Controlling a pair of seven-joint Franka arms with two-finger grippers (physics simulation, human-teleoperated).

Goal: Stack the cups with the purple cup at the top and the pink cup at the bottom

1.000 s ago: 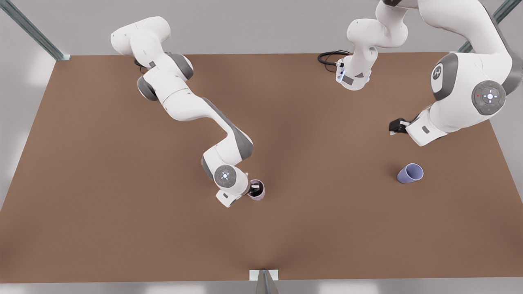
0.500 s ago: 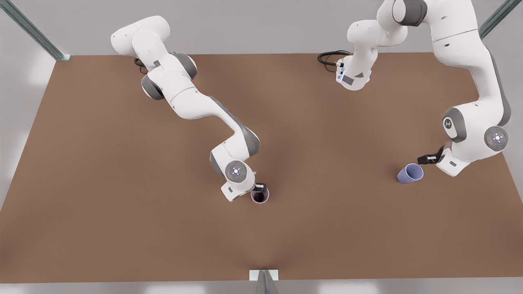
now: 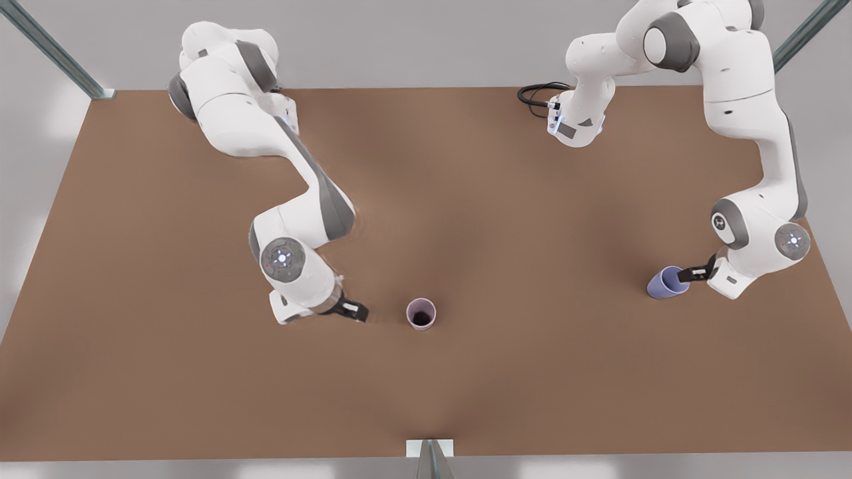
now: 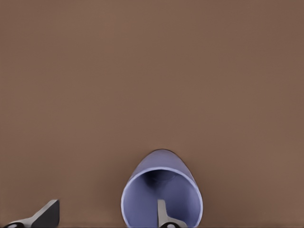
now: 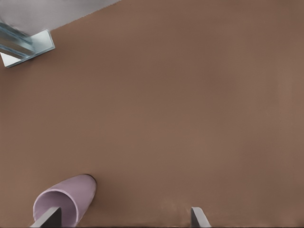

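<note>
- Your left gripper [image 3: 685,273] is at the purple cup [image 3: 664,283], on the front view's right side of the table [image 3: 166,372].
- In the left wrist view its fingers are spread wide: one finger [image 4: 164,214] sits inside the purple cup's mouth, the other [image 4: 45,214] stands well outside the cup's wall, over bare table.
- So the cup's wall lies between the two fingers, but you cannot tell from these pictures whether the inner finger touches the cup. The outer finger is plainly apart from it. Nothing is pinched.
- The purple cup [image 4: 161,192] rests on the table with its open mouth turned toward that wrist camera.
- Your right gripper [image 3: 356,311] is near the table's middle, toward the front view's left of the pink cup [image 3: 421,313], with a strip of bare table between them.
- In the right wrist view its two fingertips are set far apart: one finger [image 5: 47,218] shows in front of the pink cup's rim, the other [image 5: 199,217] over bare table. The gripper is spread and holds nothing.
- The pink cup [image 5: 64,202] stands upright on the table in the front view, mouth up, dark inside, free of both grippers.
- The two cups are well apart, pink near the middle, purple far toward the front view's right. Neither sits in the other.
</note>
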